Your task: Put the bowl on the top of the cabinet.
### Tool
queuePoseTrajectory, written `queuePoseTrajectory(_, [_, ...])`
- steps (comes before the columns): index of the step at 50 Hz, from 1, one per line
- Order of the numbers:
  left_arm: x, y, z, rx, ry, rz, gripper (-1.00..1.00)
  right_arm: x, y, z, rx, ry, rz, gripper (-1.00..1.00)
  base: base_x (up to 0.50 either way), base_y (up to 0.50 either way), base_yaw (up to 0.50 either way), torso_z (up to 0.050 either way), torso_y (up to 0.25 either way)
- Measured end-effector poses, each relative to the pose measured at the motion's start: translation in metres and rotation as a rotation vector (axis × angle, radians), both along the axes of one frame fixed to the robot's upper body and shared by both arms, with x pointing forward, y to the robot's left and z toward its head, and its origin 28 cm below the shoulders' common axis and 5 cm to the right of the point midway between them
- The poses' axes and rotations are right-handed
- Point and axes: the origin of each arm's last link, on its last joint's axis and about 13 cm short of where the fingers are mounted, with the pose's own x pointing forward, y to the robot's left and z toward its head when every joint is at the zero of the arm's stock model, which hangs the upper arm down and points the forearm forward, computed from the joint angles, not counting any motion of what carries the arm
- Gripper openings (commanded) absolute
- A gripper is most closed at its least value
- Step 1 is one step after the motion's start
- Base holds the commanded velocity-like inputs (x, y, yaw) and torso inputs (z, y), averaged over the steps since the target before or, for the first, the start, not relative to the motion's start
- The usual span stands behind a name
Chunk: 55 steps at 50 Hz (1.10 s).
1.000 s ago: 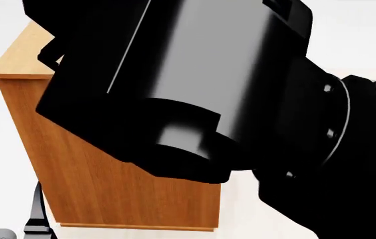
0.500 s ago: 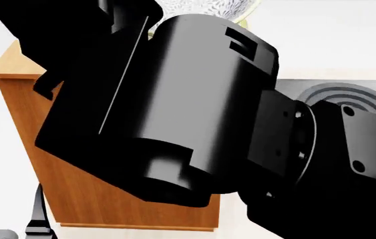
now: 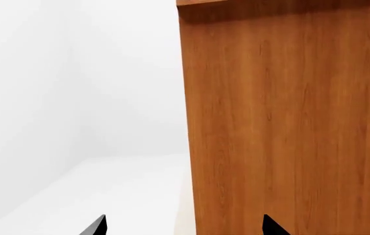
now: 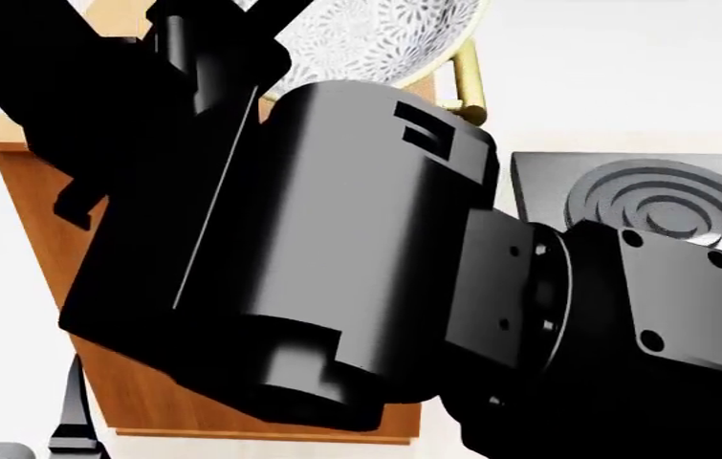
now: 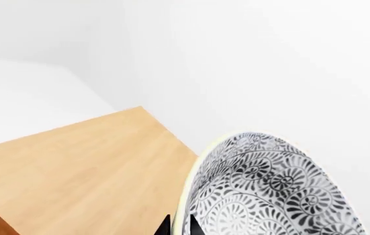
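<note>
the bowl sat in my right jaws, held at its rim: in the right wrist view two dark fingertips pinched the pale edge low in the picture, closed on it. the bowl was tipped on its side, its grey leaf pattern facing the camera. it hung over the cabinet, whose flat light-wood top spread out beneath and beside it; i could not tell whether the bowl touched that top or was just above it. white walls met in a corner behind.

in the head view the bowl showed only as a patterned arc at the top edge, above the cabinet, with a brass bar handle just beside it. most of that view was filled by my right arm, black and close to the lens, so the jaws themselves were hidden there. behind the arm, to the right, a grey square plate with raised rings lay partly covered.

my left jaws were open and held nothing: in the left wrist view the two black tips stood well apart at the edge of the picture. they faced the cabinet's orange-brown side panel, low beside it, with white floor and wall on the other side.
</note>
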Motion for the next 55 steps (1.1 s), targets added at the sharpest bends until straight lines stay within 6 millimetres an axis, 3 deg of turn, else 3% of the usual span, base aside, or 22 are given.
queuePoseTrajectory(55, [0.000,0.003,-0.002,-0.007,0.003,0.008,1.00,0.007,0.017,-0.025,-0.045,0.007,0.033,-1.00,0.00,0.00,0.00,0.000,0.000])
